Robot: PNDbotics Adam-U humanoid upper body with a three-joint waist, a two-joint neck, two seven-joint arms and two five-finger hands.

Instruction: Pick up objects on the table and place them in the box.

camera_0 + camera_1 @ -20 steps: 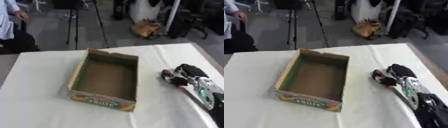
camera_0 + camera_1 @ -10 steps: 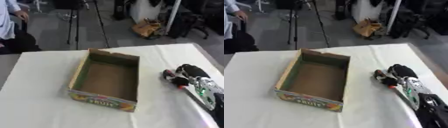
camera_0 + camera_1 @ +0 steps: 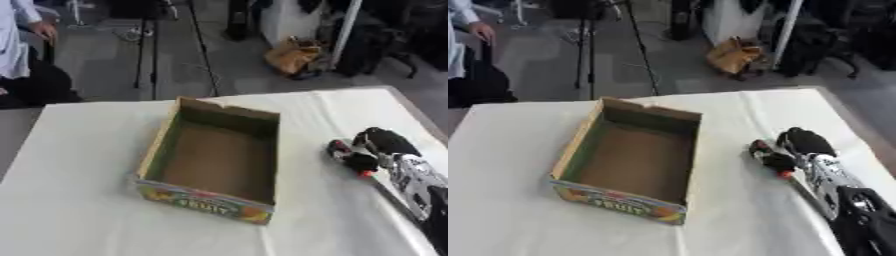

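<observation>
Cardboard box (image 3: pixel 219 162) sits open-topped on the white table (image 3: pixel 79 200), slightly left of centre, long axis running from about 6 toward 12 o'clock and skewed a little; inside shows only bare brown floor. Near short wall carries a colourful printed label with lettering, far short wall has a ragged torn top edge. Right hand (image 3: pixel 791 148) lies on the table at about 3 o'clock from the box, apart from it with a strip of white cloth between. Black fingers curl down toward the table; a small thing with a red spot (image 3: pixel 783 174) shows at the hand's near edge, too unclear to name, and whether the fingers close round it cannot be told. Silver and black forearm (image 3: pixel 833 187) runs from the hand toward 5 o'clock and out the lower right corner. Left hand shows in neither view. Table cloth has faint creases toward 1 o'clock of the box. Beyond the table's far edge at 12 o'clock: grey floor, a dark tripod (image 3: pixel 149 45), a brown paper bag (image 3: pixel 293 56) near 1 o'clock.
</observation>
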